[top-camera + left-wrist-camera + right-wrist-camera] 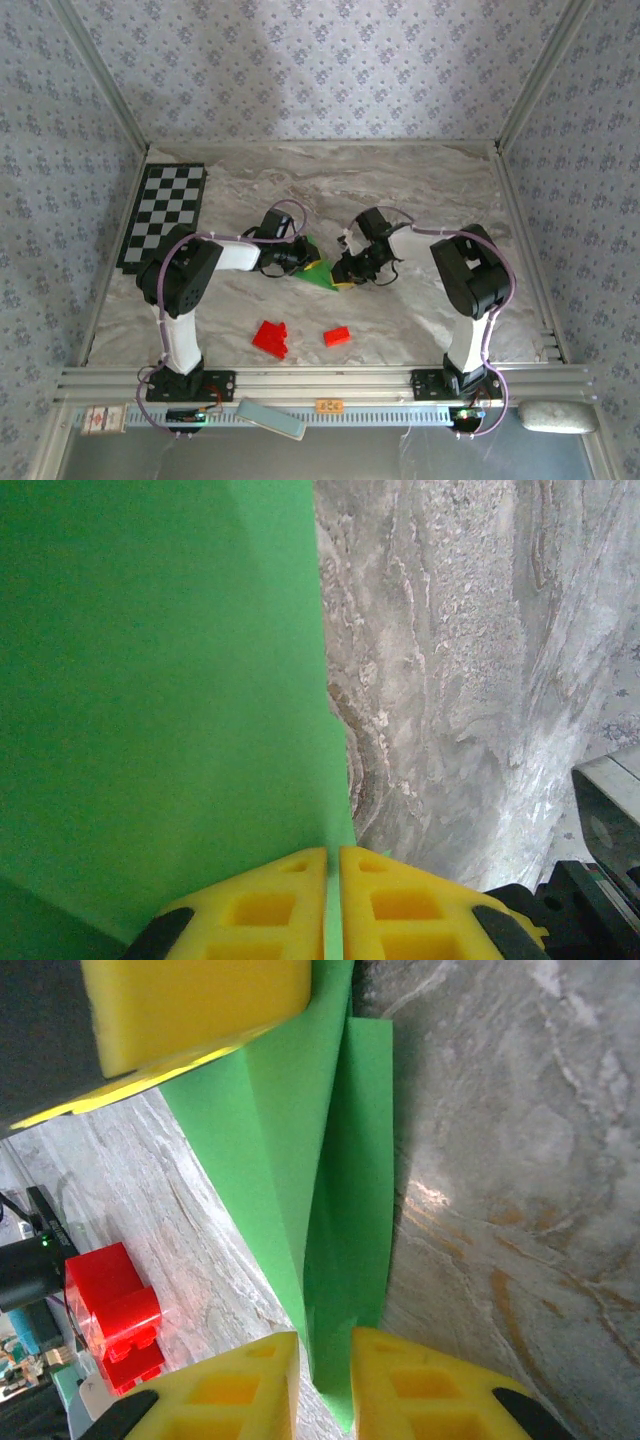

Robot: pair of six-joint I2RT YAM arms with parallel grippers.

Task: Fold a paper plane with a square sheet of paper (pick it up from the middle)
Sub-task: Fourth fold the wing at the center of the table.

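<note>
Green paper point(340, 1190), a long wedge, tapers toward the right gripper point(325, 1345), slightly open astride its tip; the left gripper point(333, 855) is clamped on it.

A high camera above the near edge looks down over the whole table point(420, 190), while both wrist cameras hover very close to the green paper point(150, 680) near its middle, shared by all views.
</note>
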